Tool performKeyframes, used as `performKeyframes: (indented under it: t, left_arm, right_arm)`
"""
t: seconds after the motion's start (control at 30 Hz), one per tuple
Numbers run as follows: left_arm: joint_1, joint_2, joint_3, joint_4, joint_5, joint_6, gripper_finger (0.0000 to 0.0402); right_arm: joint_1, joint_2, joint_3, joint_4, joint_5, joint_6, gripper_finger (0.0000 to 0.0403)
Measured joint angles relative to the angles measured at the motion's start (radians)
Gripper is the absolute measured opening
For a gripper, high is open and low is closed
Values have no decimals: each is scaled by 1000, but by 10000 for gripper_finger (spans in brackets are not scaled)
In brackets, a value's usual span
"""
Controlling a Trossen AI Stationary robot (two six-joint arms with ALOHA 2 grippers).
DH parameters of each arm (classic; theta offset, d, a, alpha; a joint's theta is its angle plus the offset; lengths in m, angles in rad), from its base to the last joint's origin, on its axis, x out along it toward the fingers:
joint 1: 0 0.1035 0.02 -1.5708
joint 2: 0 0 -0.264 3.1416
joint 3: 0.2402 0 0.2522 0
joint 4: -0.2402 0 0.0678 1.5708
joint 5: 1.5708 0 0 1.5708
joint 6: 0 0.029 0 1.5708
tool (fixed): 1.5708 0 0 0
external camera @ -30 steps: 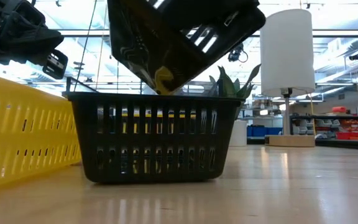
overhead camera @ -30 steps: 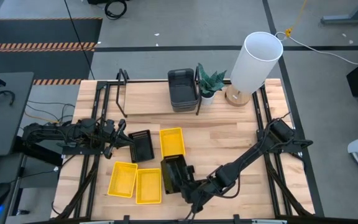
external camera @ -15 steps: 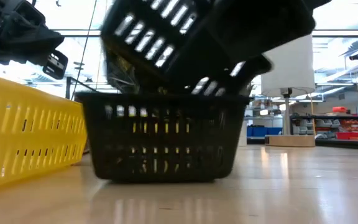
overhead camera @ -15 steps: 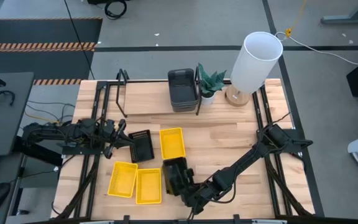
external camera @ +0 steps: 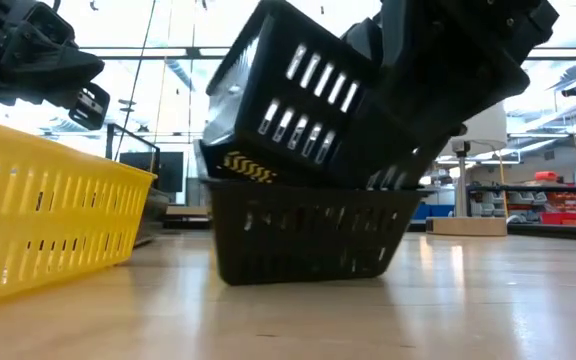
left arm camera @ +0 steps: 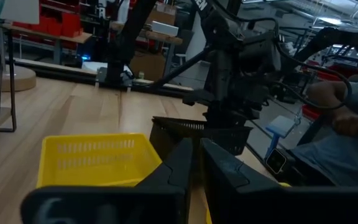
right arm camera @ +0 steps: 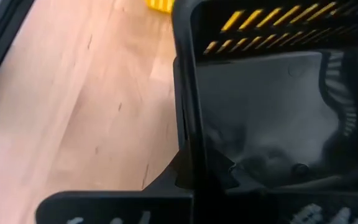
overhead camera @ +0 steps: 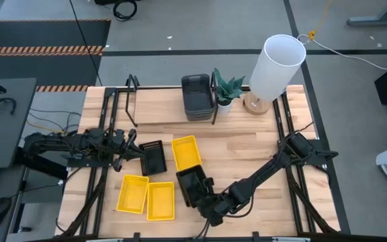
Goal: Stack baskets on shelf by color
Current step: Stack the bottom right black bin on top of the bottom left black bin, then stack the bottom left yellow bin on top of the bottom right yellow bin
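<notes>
**Pale wood, grey floor, and a tilted black basket**

Pale wood planks make up the tabletop (overhead camera: 247, 151) in the high view, ringed by grey concrete floor with hazard-striped tape at the upper left. Along the far edge runs the shelf (overhead camera: 160, 111), carrying a stack of dark grey baskets (overhead camera: 197, 96), with a small potted plant (overhead camera: 226, 91) and a white lamp (overhead camera: 276, 66) beside it. Three yellow baskets (overhead camera: 186, 153) lie on the near half. The left gripper (overhead camera: 140, 153) has its fingers shut and empty, held above the table near a black mesh basket (overhead camera: 154, 157). The right gripper (overhead camera: 210, 200) grasps a second black basket (overhead camera: 192, 186) near the front edge.

From the low view, that tilted black basket (external camera: 308, 105) sits partly nested into another black basket (external camera: 308, 235) resting flat on the wood, a yellow wall (external camera: 48, 215) at the left. Behind is a bright workshop with ceiling lights and storage racks.

The left wrist view shows a yellow basket (left arm camera: 92, 160) past its own shut fingers (left arm camera: 191, 165), and a person's sleeve in the background.

The right wrist view shows its fingers (right arm camera: 194, 168) pinching the black basket's rim above bare wood.
</notes>
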Motion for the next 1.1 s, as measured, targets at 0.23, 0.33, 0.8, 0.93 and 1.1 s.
performKeyframes:
  t: [0.23, 0.33, 0.8, 0.93, 1.1]
  left_arm:
    - [0, 0, 0, 4, 0, 0, 29]
    - [0, 0, 0, 2, 0, 0, 28]
    - [0, 0, 0, 1, 0, 0, 29]
    - [0, 0, 0, 1, 0, 0, 30]
    - [0, 0, 0, 1, 0, 0, 38]
  right_arm:
    - [-15, 3, 70, -117, -25, 1, 14]
    - [-19, 3, 80, -150, -27, -1, 26]
    - [-46, -35, 82, -173, -87, 10, 101]
    - [-49, -59, 82, -173, -99, 17, 109]
    - [-49, -66, 82, -175, -106, -28, 109]
